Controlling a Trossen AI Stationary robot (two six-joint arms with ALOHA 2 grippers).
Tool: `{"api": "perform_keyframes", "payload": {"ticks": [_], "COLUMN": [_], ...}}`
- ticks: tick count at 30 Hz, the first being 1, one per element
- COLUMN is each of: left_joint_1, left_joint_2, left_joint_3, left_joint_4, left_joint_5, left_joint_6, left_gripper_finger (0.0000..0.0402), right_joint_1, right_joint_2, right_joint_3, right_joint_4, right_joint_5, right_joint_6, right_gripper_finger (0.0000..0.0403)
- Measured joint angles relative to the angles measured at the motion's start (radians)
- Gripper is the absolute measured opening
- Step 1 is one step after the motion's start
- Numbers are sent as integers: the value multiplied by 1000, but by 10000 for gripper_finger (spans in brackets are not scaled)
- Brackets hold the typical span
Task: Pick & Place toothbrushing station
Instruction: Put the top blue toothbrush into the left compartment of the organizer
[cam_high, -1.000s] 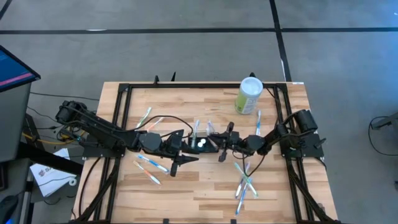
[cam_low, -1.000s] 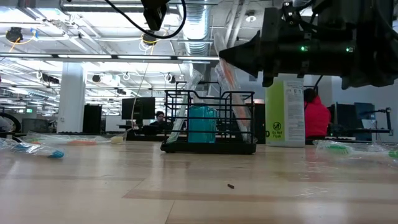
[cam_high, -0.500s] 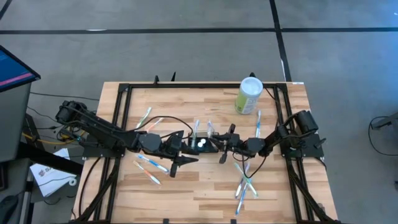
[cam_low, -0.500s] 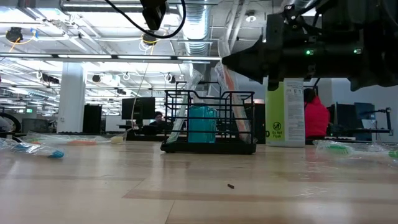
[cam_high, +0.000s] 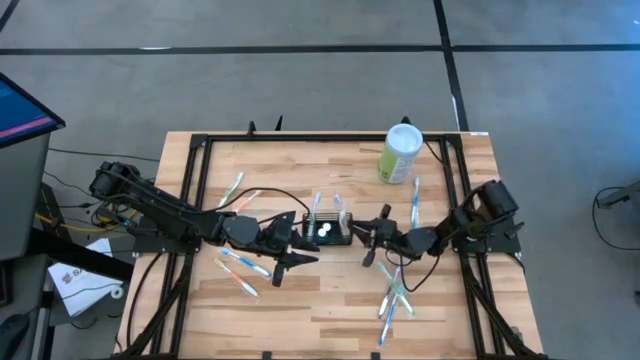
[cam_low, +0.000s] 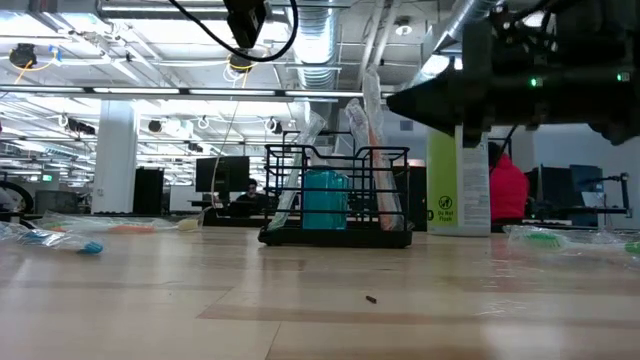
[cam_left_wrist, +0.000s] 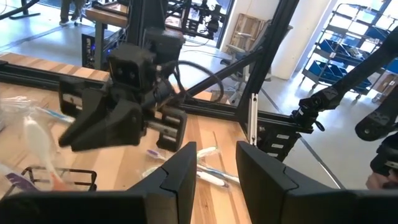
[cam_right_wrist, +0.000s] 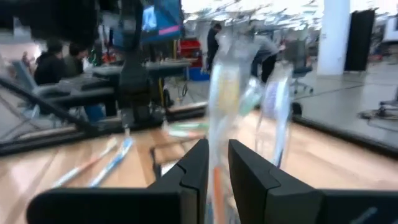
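Where toothbrushes (cam_high: 395, 296) lie, table (cam_high: 330, 310) shows.

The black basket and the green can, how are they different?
The black basket is a low, square wire cage you can see through; the green can is tall, round and solid with a white lid. The basket holds wrapped toothbrushes; the can stays closed. Both stand upright on the wooden table.

The counter (cam_high: 300, 300) is showing pale wood strips with a smooth, slightly glossy finish, framed by matt black metal rails (cam_high: 195, 190). The caddy (cam_low: 335, 195) is looking like thin black wire, matt. Toothbrushes (cam_high: 243, 263) are lying in clear, shiny plastic wrappers. The canister (cam_high: 401, 155) is showing a pale-green printed label and a white plastic lid.
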Motion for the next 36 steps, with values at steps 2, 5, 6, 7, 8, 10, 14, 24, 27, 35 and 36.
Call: {"api": "perform_keyframes", "payload": {"ticks": [2,5,6,7,8,10,14,24,27,35,36], "left_joint_1": [0,-2,-2,-2,-2,-2,-2,-1,-1,-1,-1], "left_joint_2": [0,0,0,0,0,0,0,0,0,0,0], "left_joint_3": [0,0,0,0,0,0,0,0,0,0,0], "left_joint_4": [-1,-1,-1,-1,-1,-1,-5,-7,-8,-8,-8], "left_joint_5": [0,0,0,0,0,0,0,0,0,0,0], "left_joint_6": [0,1,1,1,1,2,1,2,2,1,2], "left_gripper_finger": [108,108,108,108,108,108,108,108,108,108,108], "right_joint_1": [3,3,3,3,3,3,3,1,-13,-122,-142], "right_joint_2": [-19,-68,-86,-108,-137,-201,-367,-712,-780,-917,-929], "right_joint_3": [-4,-2,-3,-3,-3,-3,-3,-3,-3,-3,-3], "right_joint_4": [-11,-29,-50,-71,-104,-214,-554,-1373,-1514,-1796,-1830], "right_joint_5": [32,59,63,65,75,102,112,80,37,-148,-173], "right_joint_6": [-15,-18,-16,-4,15,63,243,756,851,987,999], "right_gripper_finger": [53,53,53,53,53,53,53,53,53,53,53]}}
